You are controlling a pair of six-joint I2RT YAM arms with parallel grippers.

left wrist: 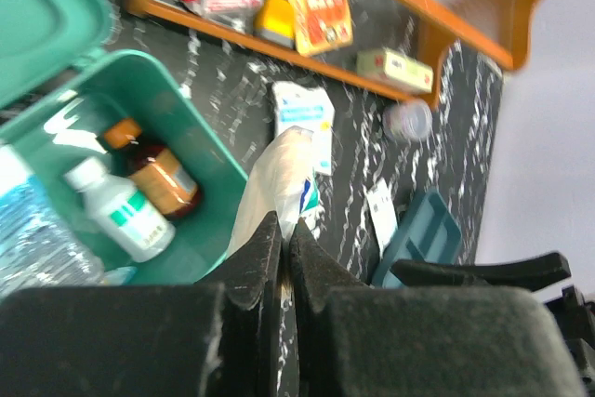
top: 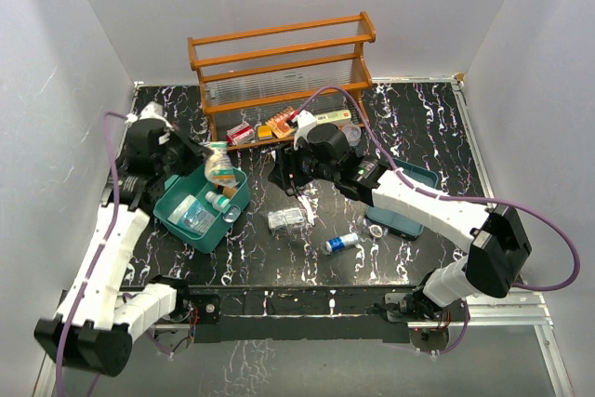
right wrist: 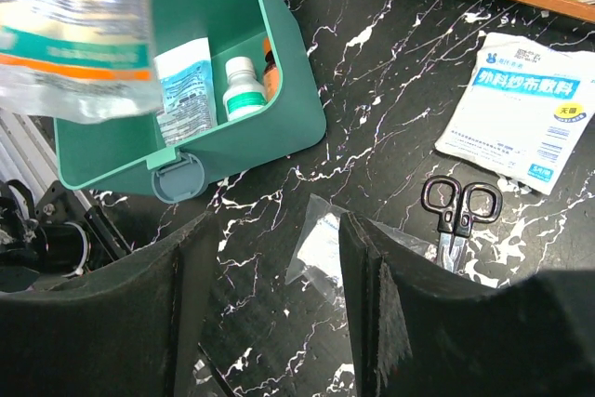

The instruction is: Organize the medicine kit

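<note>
The teal medicine kit (top: 223,230) stands open at the left. In it lie a brown bottle (left wrist: 158,174), a white bottle (left wrist: 121,213) and a clear packet (left wrist: 37,239). My left gripper (top: 203,157) is shut on a clear plastic bag (top: 219,170) and holds it above the kit's far right rim. In the left wrist view the fingers (left wrist: 258,248) pinch the bag's top (left wrist: 279,178). My right gripper (right wrist: 277,225) is open and empty, high over a small clear packet (right wrist: 321,239) on the table to the right of the kit (right wrist: 270,127).
Black scissors (right wrist: 460,211) and a white pouch (right wrist: 521,118) lie close to the right gripper. A blue-white tube (top: 342,242) and a blue-grey tray (top: 423,178) lie to the right. The wooden rack (top: 279,72) at the back holds several small boxes. A clear cup (left wrist: 409,120) stands near it.
</note>
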